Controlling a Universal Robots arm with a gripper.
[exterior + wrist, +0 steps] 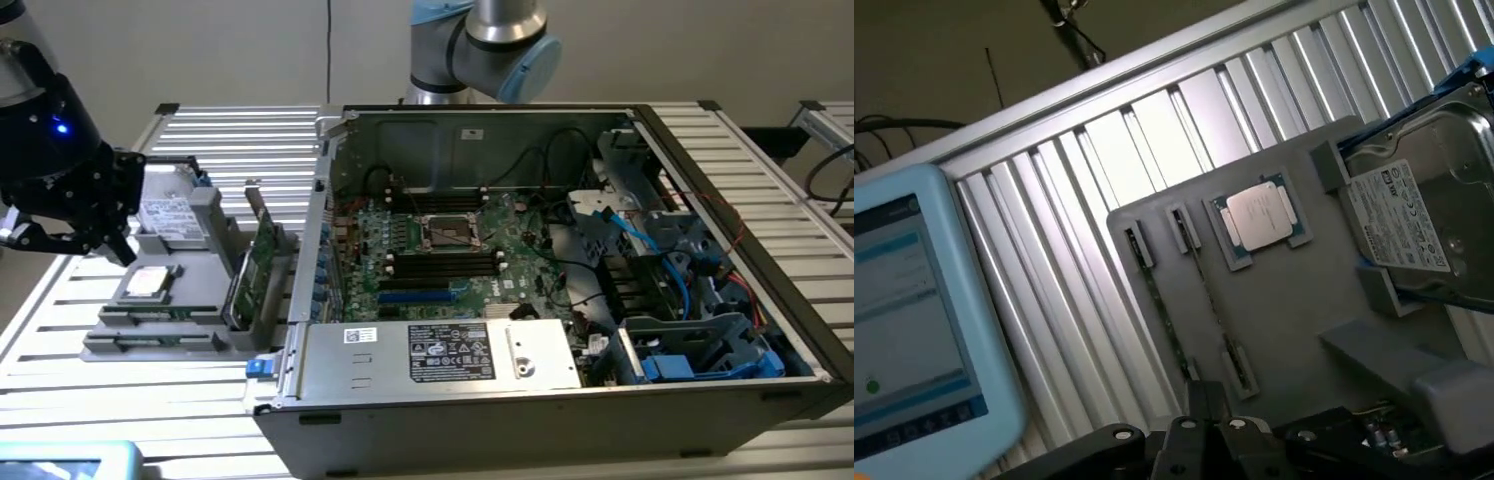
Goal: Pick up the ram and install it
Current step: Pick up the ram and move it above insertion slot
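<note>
My pincer (96,238) is closed on nothing, its jaws pressed together; it hangs at nine o'clock in the exterior view, above the grey tray (147,345), touching none of the parts on it; the wrist view has the pincer (1202,400) looking down on that tray (1284,310).

I judge the job barely begun; the ram (242,285) stands on edge in its holder on the tray, at roughly four o'clock from the pincer, not yet lifted; a broader green card (264,240) stands just beside it. A processor (1259,215) and a hard drive (1414,225) lie on the same tray. By my reckoning the whole task is left: the grasp, the carry, the seating; the long black slots (441,263) on the motherboard (501,245) look empty to me, inside the open computer case (534,405) at three o'clock of the tray.

All of it rests on a ribbed aluminium table (40,330); a blue pendant (904,300) with a lit screen sits near the tray; the arm's base (474,45) rises at twelve o'clock in the exterior view, before a plain pale wall (200,50) with a thin cable (328,50) hanging down it.
</note>
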